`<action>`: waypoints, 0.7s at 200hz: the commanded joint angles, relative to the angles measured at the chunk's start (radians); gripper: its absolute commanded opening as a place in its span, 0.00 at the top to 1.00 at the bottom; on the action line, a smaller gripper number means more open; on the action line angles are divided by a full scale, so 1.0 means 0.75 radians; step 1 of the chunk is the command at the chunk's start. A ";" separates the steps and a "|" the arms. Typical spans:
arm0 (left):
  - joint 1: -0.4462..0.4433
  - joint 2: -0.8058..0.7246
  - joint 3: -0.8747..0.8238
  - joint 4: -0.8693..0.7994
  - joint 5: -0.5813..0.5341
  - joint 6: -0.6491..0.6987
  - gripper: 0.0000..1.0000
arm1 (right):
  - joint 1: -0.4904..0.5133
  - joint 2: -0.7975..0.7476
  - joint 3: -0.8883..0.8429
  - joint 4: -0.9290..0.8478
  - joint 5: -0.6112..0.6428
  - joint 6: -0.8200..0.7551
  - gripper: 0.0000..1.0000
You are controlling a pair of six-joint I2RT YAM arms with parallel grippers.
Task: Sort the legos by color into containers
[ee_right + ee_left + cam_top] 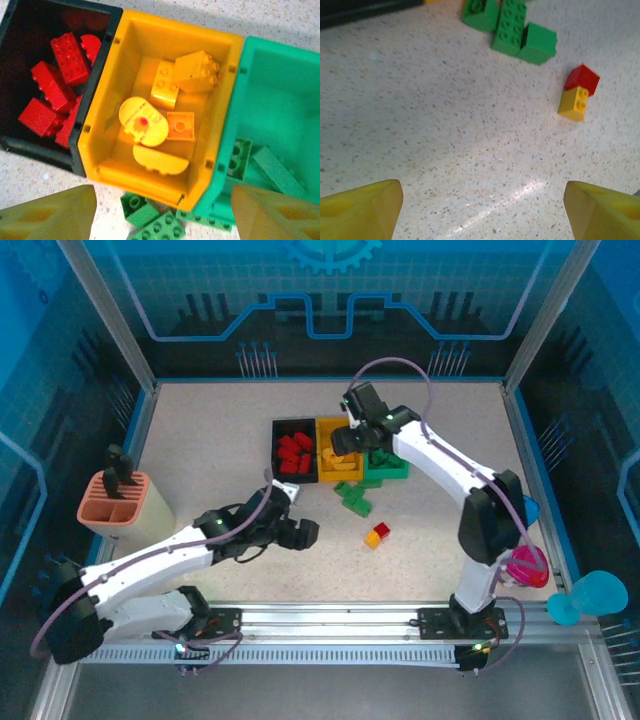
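The counter [200,440] is a pale, speckled stone-look slab edged in blue. It sits inside an aluminium frame with blue-lit panels behind it and on both sides. A glossy streak of reflected light shows on it in the left wrist view.

The three bins stand wall to wall, slightly toward 12 o'clock of the counter's middle. The black bin [35,150] holds red bricks [55,85]. The yellow bin [180,30] holds yellow bricks [165,105]. The green bin [280,65] holds a few green bricks [270,165].

Loose green bricks [515,32] lie on the counter just at 6 o'clock of the bins. A red brick joined to a yellow one [577,95] lies apart, toward 5 o'clock.

An orange-topped holder [118,502] stands at 9 o'clock. A pink cup [528,568] and a blue cup [600,595] are at 4 o'clock, off the slab.

The right hand [162,215] hangs over the yellow bin with its fingers spread and nothing between them. The left hand [482,210] hovers low at 7 o'clock, spread wide and empty.

From above, the right arm covers much of the yellow and green bins. The green bin is cut off by the right wrist view's edge, so its bricks cannot be counted. The dark object in the holder is too small to identify.
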 commanded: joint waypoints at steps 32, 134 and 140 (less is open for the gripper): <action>-0.163 0.310 0.210 0.092 0.024 0.098 0.15 | -0.006 -0.371 -0.393 0.192 -0.031 0.075 0.28; -0.303 0.852 0.635 -0.059 0.053 0.156 0.18 | -0.161 -0.851 -0.821 0.247 -0.046 0.169 0.28; -0.305 0.876 0.652 -0.063 0.057 0.153 0.19 | -0.171 -0.866 -0.839 0.251 -0.053 0.172 0.28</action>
